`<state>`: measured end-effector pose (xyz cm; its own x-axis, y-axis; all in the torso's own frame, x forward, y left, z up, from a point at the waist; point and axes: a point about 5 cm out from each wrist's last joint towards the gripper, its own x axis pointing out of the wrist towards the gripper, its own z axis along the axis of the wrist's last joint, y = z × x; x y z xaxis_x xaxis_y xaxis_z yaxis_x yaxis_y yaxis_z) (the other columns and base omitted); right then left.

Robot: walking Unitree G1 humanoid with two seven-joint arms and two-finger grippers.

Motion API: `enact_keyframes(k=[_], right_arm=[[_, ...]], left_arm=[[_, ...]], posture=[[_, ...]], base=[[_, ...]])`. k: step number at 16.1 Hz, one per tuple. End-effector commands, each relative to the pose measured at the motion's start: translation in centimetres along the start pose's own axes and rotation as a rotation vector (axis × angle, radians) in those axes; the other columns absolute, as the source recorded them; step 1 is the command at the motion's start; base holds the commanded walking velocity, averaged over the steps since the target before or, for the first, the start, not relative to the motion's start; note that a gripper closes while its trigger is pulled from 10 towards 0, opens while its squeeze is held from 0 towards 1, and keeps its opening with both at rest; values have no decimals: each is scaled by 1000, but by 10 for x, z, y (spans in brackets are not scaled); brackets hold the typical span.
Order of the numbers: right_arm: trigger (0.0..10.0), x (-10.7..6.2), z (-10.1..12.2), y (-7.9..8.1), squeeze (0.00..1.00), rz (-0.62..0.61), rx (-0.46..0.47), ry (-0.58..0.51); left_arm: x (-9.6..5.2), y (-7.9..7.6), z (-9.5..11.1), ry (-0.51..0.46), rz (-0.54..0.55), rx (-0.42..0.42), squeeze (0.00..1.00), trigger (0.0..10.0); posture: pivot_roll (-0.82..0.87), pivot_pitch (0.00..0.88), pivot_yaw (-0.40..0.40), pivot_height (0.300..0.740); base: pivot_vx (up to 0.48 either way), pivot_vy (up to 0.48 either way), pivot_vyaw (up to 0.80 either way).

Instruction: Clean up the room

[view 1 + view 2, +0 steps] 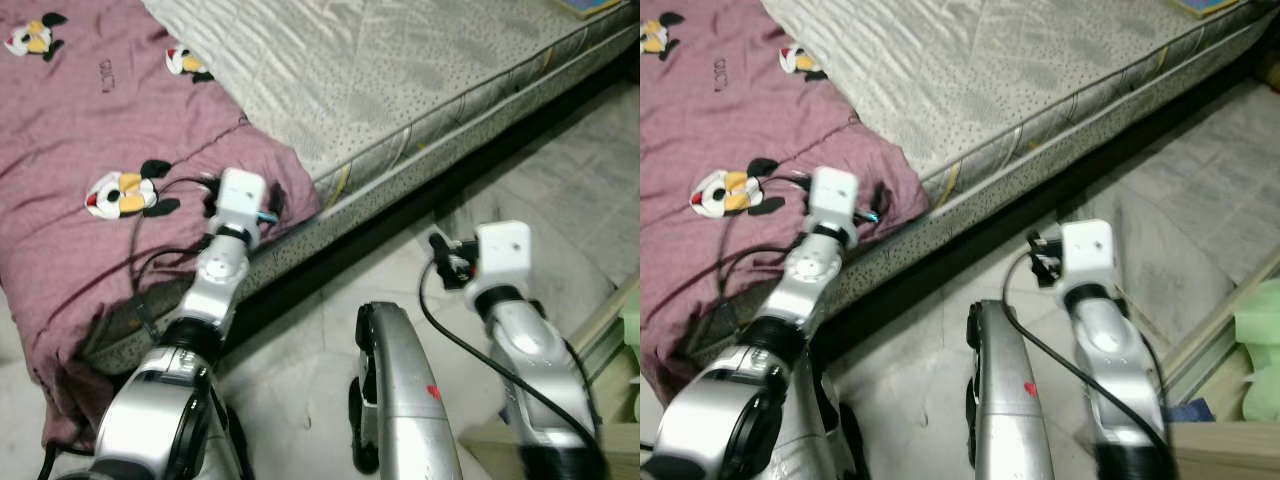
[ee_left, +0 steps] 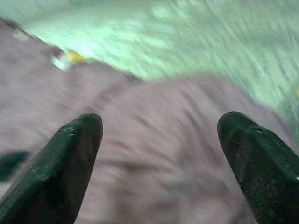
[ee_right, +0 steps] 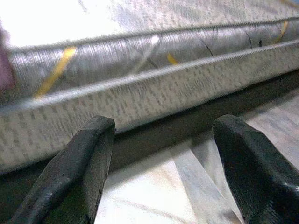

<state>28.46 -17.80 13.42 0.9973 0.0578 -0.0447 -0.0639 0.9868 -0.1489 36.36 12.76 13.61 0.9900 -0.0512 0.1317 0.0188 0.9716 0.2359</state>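
A mauve blanket (image 1: 90, 130) printed with cartoon mice lies over the left part of the bed, and its corner hangs at the mattress edge. The grey patterned mattress (image 1: 400, 70) fills the rest of the bed. My left gripper (image 2: 161, 126) hovers just above the blanket's corner (image 1: 285, 185), open, with nothing between its fingers (image 2: 70, 158). My right gripper (image 3: 161, 128) is held over the floor and points at the side of the mattress (image 3: 140, 93). It is open and holds nothing.
Pale floor tiles (image 1: 300, 370) run along the bed, with a dark gap (image 1: 400, 215) under the frame. Wooden furniture (image 1: 610, 330) and something light green (image 1: 1260, 330) stand at the right. A book (image 1: 585, 6) lies on the far corner of the bed.
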Motion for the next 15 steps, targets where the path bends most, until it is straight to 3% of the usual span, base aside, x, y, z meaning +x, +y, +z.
enact_keyframes(k=[1, 4, 6, 7, 10, 15], right_arm=[[10000, 6, 0, 5, 0, -2, 13, -18], [10000, 18, 3, 16, 0, 23, 45, -51], [10000, 30, 3, 26, 0, 41, 69, -76], [10000, 34, 5, 30, 0, 49, 90, -93], [10000, 41, 9, 35, 0, 77, 97, -131], [10000, 48, 9, 39, 0, 88, 104, -158]], left_arm=[[-9, 9, 3, -31, 65, -11, 0, 10000], [-36, 25, 8, -72, 210, -65, 0, 10000], [-70, 31, 6, -60, 284, -62, 0, 10000], [-87, 32, -3, -34, 245, -54, 0, 10000], [-95, 52, -6, -3, 258, -9, 0, 10000], [-90, 49, 2, -1, 267, -35, 0, 10000]], posture=[[-100, 65, 0, 482], [-51, 17, -2, 482], [-12, 0, -2, 482], [-3, 0, -5, 482], [9, 0, -11, 490], [12, 0, -34, 545]], base=[[0, 0, 0], [0, 0, 0], [0, 0, 0], [0, 0, 0], [0, 0, 0], [0, 0, 0]])
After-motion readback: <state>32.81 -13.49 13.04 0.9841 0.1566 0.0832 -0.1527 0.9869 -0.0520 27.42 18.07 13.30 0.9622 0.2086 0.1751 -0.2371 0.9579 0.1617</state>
